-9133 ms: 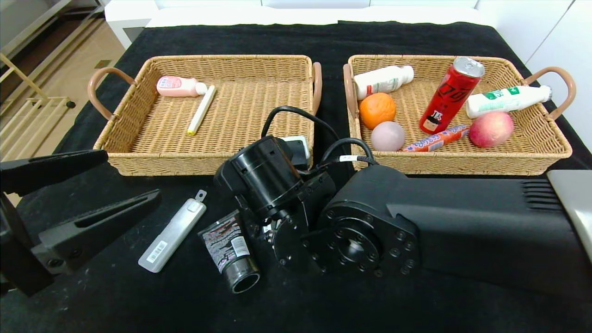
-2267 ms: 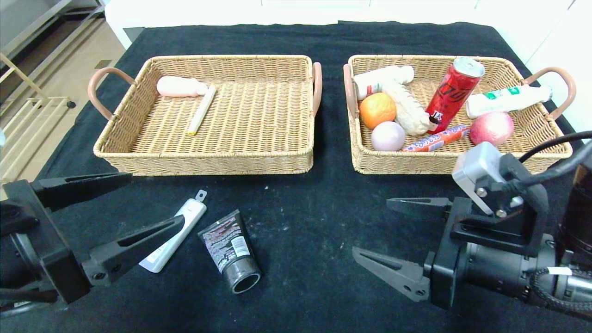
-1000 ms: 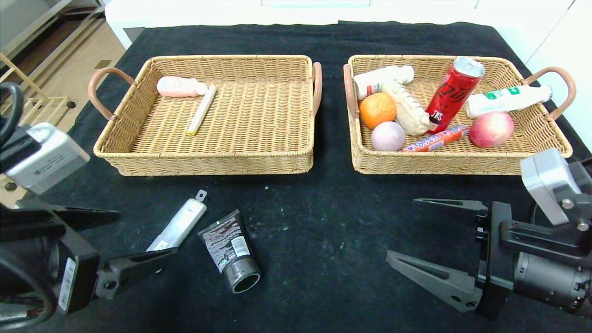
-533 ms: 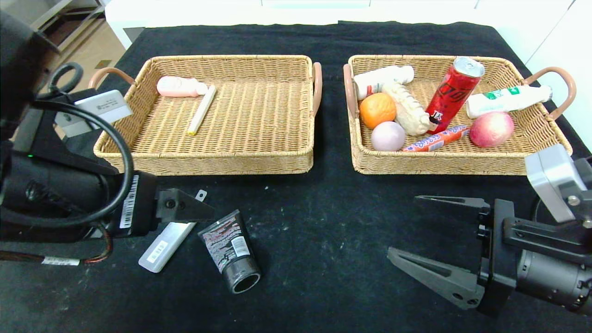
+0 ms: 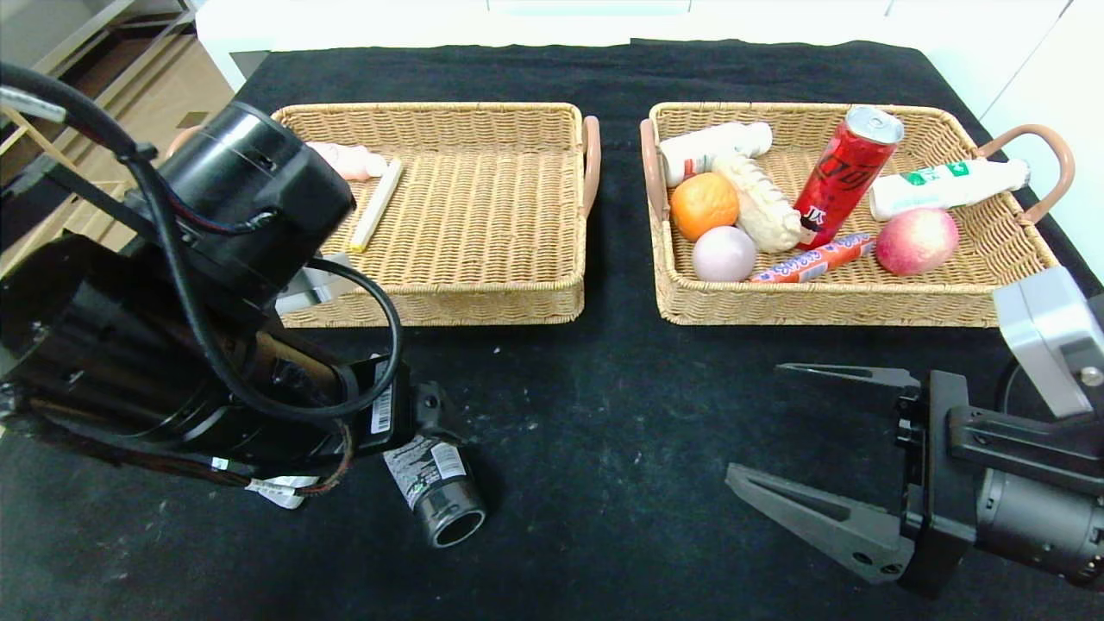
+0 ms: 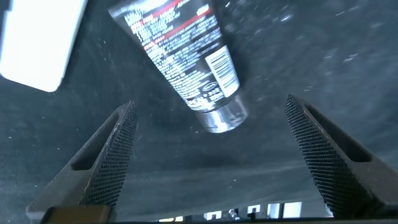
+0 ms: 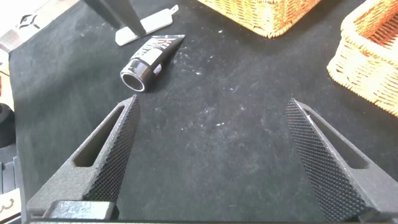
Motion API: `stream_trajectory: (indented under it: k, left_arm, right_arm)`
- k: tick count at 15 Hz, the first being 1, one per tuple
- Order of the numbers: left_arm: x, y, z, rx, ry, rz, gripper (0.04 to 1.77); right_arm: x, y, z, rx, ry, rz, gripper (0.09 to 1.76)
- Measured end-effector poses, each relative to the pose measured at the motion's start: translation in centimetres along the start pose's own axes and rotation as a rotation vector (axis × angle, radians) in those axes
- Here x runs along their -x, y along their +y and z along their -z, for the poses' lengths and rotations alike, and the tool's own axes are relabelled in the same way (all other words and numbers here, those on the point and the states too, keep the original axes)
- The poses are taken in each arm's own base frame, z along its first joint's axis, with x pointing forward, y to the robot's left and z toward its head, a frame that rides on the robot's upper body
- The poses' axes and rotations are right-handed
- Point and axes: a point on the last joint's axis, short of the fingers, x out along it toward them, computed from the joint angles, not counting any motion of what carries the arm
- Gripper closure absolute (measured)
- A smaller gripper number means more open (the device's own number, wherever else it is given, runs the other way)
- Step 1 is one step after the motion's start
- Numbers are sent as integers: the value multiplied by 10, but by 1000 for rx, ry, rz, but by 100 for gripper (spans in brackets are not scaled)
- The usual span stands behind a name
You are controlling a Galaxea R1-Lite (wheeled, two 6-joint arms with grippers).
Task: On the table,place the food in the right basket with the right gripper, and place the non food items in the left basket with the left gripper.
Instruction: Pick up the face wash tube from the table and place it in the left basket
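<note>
A black tube [image 5: 435, 492] with a silver-grey cap lies on the black cloth at the front left. My left gripper [image 6: 210, 106] hangs open right above it, with the cap end [image 6: 224, 115] between the spread fingers and not touching them. Beside the tube lies a flat white plastic item [image 6: 37, 43], mostly hidden under my left arm in the head view. My right gripper [image 5: 755, 420] is open and holds nothing, low over bare cloth at the front right. The left basket [image 5: 483, 302] holds a pink bottle [image 5: 349, 159] and a white stick [image 5: 375, 205].
The right basket [image 5: 854, 306] holds an orange [image 5: 704, 205], a pale ball [image 5: 723, 254], an apple [image 5: 916, 240], a red can [image 5: 845, 177], a sausage [image 5: 811, 259], a pale knobbly bread-like piece [image 5: 763, 211] and white bottles. My bulky left arm [image 5: 172, 345] covers the front left.
My left arm has swung in from the left and turned downward, so its open gripper now sits over the tube and hides the white item. The right gripper rose, moved aside and opened.
</note>
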Motion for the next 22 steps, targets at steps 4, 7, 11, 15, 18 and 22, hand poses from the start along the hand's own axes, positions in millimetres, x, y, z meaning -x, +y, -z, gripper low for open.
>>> stream_trajectory:
  k: [4, 7, 11, 15, 18, 22]
  left_arm:
    - [-18, -2, 8, -6, 54, -32, 9]
    - [-28, -4, 8, -3, 51, -25, 9]
    - [-41, -4, 12, -6, 61, -35, 9]
    - [-47, -4, 13, -9, 80, -46, 9]
    - [-52, -6, 13, -6, 61, -28, 9]
    - [-56, -6, 15, -9, 70, -33, 9]
  right_arm:
    - [-1, 0, 1, -1, 4, 0, 14]
    - [-1, -1, 1, -2, 6, 1, 14]
    - [0, -2, 1, 0, 0, 6, 14]
    - [1, -2, 0, 1, -3, 5, 14]
    - [1, -2, 1, 2, -2, 5, 14]
    - [1, -2, 1, 2, -1, 7, 14]
